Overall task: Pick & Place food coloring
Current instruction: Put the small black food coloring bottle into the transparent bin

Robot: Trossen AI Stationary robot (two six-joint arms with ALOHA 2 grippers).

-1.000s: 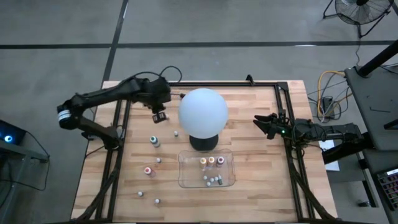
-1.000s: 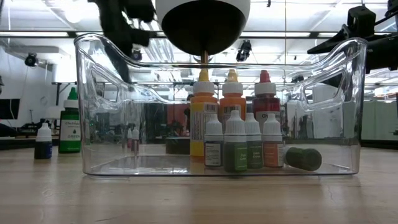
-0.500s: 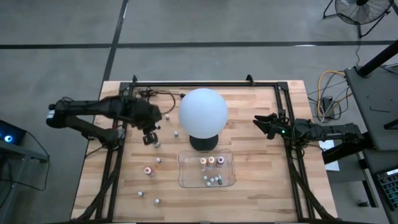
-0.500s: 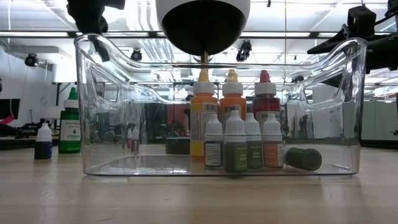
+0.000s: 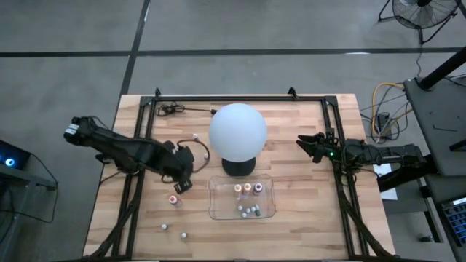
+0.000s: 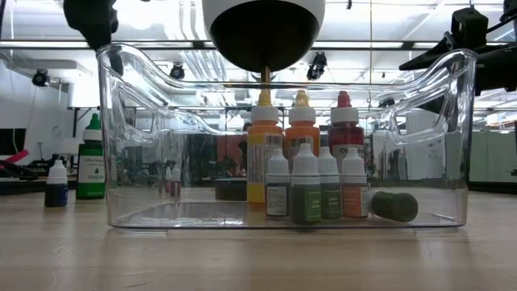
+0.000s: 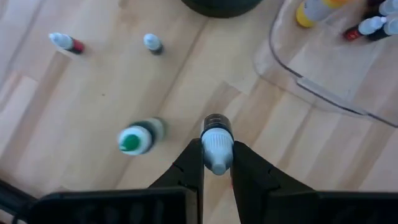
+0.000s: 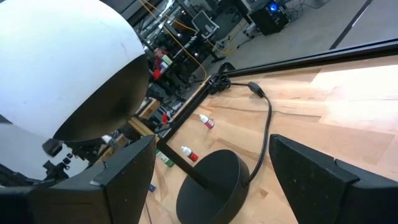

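Left gripper [image 7: 216, 163], lower centre of frame: fingers pinch a small white-capped food coloring bottle [image 7: 216, 142]. You likely hold something light, rigid, slick; grip the body.

Right gripper [image 5: 304, 145] waits, fingers apart, empty.

Big white globe [image 5: 237, 131] sitting mid-table on a round black base [image 5: 238, 167], dark underside looming at the top of the low view [image 6: 263, 32]. Clear plastic tray [image 5: 215, 206] just in front of that base, walls curving up to handle-like corners [image 6: 121, 73]. Wooden slat tabletop [image 5: 298, 196] framed by black rails [image 5: 240, 98]. Black cable [image 8: 264, 124] snaking across the wood to the base [image 8: 208, 190]. Beyond the table: grey floor crossed by a dark line [image 5: 218, 52], a fan [image 5: 422, 11] in the far corner, yellow cable coils [image 5: 384, 98] off to the side, ceiling strip lights [image 6: 388, 44] in the workshop behind.
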